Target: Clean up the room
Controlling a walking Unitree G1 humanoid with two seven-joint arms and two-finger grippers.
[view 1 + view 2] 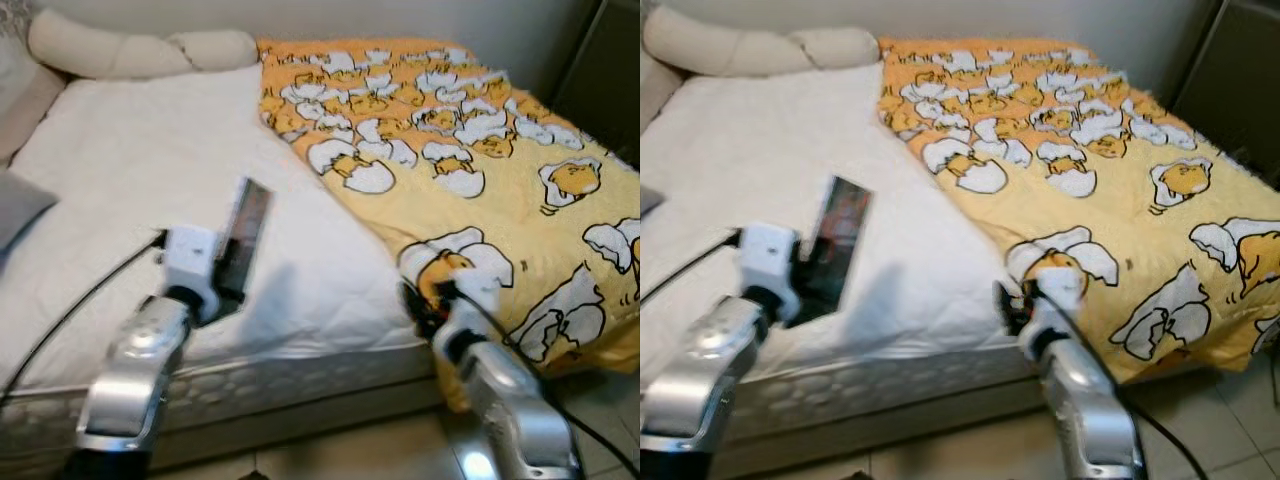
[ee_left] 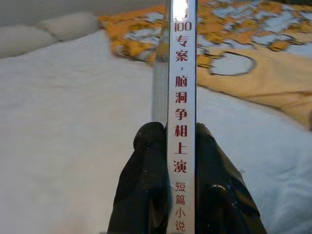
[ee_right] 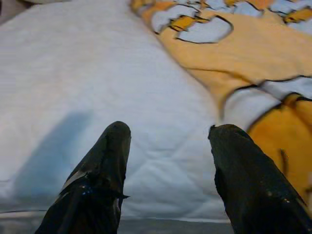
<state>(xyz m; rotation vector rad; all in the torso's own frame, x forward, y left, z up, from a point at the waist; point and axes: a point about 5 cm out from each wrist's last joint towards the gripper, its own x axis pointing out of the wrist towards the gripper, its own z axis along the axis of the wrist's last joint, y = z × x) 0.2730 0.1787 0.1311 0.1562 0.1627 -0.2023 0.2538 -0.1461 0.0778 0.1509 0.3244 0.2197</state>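
Book [image 1: 243, 243] pinched in my left gripper [image 2: 181, 146], that is the thing I hold: a thin one, its dark cover tilted up over the bed's near edge, above the white mattress pad [image 1: 150, 190]. In my left wrist view its white spine with red Chinese characters runs straight up between my two black fingers [image 2: 141, 185], which press against it from both sides.

My right gripper [image 3: 168, 146] hangs spread, holding nothing, its fingertips [image 3: 114, 141] apart over the near edge of the bed, right where the pad meets the yellow blanket [image 1: 500, 150]. The blanket, printed with white eggshells and yellow yolk figures, covers the bed's right part from the wall down to the near corner, where it drapes over the side toward the floor. Its inner border runs on a slant across the pad, from the head of the bed to my right gripper.

At the head of the bed, against the pale wall [image 1: 350, 18], lies a long cream bolster pillow [image 1: 140, 50]. A grey cushion corner [image 1: 20, 205] sits at the bed's left side. Below the pad shows the quilted side of the mattress [image 1: 300, 385], then pale floor tiles [image 1: 1230, 430]. Something dark stands past the bed's far right corner [image 1: 605, 70]; I cannot tell what it is.
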